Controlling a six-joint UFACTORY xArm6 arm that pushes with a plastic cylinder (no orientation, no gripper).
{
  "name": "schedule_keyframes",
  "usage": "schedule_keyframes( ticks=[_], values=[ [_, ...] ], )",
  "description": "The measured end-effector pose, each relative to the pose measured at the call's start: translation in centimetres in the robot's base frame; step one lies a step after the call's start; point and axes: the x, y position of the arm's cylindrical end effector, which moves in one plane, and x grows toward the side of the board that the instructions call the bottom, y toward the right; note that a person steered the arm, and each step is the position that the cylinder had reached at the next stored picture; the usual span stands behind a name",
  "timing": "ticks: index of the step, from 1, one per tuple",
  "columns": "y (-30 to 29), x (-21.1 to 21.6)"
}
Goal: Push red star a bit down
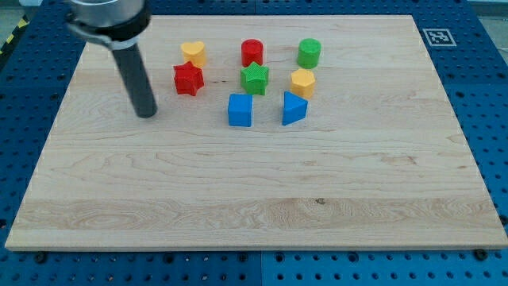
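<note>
The red star [188, 79] lies on the wooden board [254, 183] near the view's top left, just below the yellow heart [194, 53]. My tip [146, 114] rests on the board to the left of the red star and a little lower, with a clear gap between them. The dark rod rises from the tip toward the view's top left.
A red cylinder [252, 52], green cylinder [309, 52], green star [255, 79], yellow hexagon [302, 82], blue cube [240, 110] and blue triangular block [294, 108] stand to the right of the red star. Blue pegboard surrounds the board.
</note>
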Motion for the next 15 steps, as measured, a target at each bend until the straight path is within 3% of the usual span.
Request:
schedule_keyframes(
  ticks=[2, 4, 5, 7, 10, 11, 13, 15],
  values=[
    [-0.9, 0.4],
    [-0.9, -8.0],
    [0.6, -10.2],
    [3.0, -10.2],
    [5.3, -8.1],
    [2.1, -7.9],
    [-2.4, 2.3],
    [-2.4, 2.3]
  ],
)
